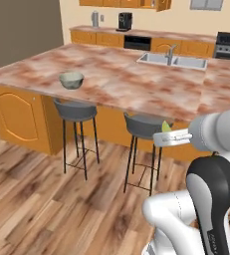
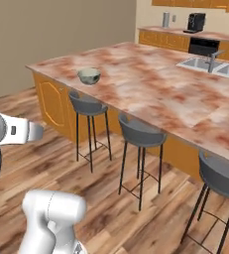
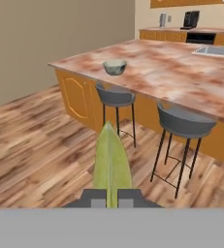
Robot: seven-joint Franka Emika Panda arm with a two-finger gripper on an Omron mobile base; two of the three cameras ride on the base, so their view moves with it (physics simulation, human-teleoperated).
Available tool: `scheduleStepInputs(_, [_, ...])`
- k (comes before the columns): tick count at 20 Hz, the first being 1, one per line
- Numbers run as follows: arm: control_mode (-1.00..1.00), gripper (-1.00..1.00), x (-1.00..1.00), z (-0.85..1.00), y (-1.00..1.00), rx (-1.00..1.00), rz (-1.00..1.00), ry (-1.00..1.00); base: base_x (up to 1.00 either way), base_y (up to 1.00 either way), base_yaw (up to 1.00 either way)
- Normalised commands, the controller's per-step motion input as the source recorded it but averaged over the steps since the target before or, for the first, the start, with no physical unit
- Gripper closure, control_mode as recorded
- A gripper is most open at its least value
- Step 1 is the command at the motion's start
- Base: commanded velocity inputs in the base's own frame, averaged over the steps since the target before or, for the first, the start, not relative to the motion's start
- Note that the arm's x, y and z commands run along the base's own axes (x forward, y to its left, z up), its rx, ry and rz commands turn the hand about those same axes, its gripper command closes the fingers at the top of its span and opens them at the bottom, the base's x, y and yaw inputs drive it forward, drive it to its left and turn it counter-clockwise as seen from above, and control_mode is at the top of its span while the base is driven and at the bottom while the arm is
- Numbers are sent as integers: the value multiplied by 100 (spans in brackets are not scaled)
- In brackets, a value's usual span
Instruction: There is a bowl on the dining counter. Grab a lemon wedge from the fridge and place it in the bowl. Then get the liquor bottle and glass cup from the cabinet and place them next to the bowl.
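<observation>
Lemon wedge (image 3: 112,164) is sitting pinched between the closed jaws of the gripper (image 3: 112,197), carried out over the wood floor — short of the dining counter (image 1: 136,84). Delivery is underway; next, the arm is needing reach above the bowl (image 1: 71,79) before releasing.

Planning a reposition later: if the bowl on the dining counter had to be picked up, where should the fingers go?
Probably over the bowl's rim, one finger inside and one outside, from straight above: it sits upright, open-topped, with rounded sides near the counter's stool-side edge.
</observation>
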Motion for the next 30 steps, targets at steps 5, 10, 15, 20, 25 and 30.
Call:
scheduleStepInputs(5, [100, 100, 0, 0, 0, 0, 0, 0, 100, 84, -37])
scheduleStepInputs(10, [100, 100, 0, 0, 0, 0, 0, 0, 100, 86, -36])
scheduleStepInputs(15, [100, 100, 0, 0, 0, 0, 0, 0, 96, 91, -34])
scheduleStepInputs(20, [100, 100, 0, 0, 0, 0, 0, 0, 95, 93, -33])
scheduleStepInputs(25, [100, 100, 0, 0, 0, 0, 0, 0, 95, 92, -33])
scheduleStepInputs(30, [100, 100, 0, 0, 0, 0, 0, 0, 89, 85, -33])
